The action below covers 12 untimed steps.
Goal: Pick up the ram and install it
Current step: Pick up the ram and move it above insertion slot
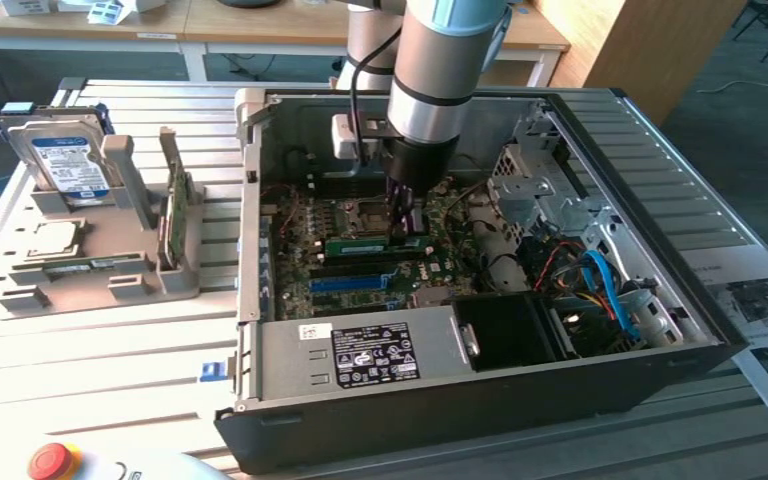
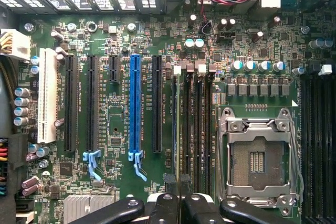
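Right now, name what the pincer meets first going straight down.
The pincer, shut on the ram, would press it into the memory slots; depth is unclear, so it may already touch.

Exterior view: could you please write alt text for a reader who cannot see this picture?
A robot arm reaches down into an open computer case, its closed fingers meeting one end of the green ram on the motherboard. On the exterior view's left, a grey holder carries a hard drive.

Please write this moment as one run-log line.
gripper: shut on ram | ram: edge-on at motherboard memory slots | CPU socket: empty
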{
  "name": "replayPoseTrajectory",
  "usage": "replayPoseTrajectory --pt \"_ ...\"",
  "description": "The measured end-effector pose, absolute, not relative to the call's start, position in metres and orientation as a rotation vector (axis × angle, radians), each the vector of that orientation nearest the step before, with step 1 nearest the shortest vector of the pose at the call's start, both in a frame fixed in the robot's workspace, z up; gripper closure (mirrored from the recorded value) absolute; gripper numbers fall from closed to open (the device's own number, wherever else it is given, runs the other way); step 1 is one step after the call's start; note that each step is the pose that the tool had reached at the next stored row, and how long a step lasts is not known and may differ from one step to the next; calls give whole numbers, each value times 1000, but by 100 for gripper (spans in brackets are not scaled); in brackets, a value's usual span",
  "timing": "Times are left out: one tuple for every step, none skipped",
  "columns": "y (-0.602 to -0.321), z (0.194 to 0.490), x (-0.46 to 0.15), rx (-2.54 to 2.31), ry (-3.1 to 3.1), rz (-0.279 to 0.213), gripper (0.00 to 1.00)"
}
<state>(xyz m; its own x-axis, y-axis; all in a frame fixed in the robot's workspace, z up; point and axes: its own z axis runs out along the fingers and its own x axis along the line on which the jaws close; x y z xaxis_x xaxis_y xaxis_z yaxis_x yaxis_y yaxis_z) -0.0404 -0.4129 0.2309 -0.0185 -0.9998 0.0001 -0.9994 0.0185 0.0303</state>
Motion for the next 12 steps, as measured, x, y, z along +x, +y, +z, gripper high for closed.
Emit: replayPoseTrajectory --pt "-413 231 -40 2187 -2226 -34 88" --pt "-413 231 -40 2188 -2224 -34 88" --pt "-413 231 -40 2190 -2222 -34 88" --pt "-413 231 -40 2193 -2219 -33 88" --pt "-413 231 -40 2197 -2215 -33 88" --pt "-413 231 -40 2200 -2212 -33 88" --pt "-413 231 -40 2203 -2209 -33 88" --pt "-413 231 -40 2205 -2207 -33 88" --pt "-413 231 -40 2205 -2207 -33 88" --pt "-413 231 -40 2206 -2207 -33 88" --pt "-413 231 -40 2206 -2207 -33 88" --pt "-413 231 -40 2206 -2207 -33 88"
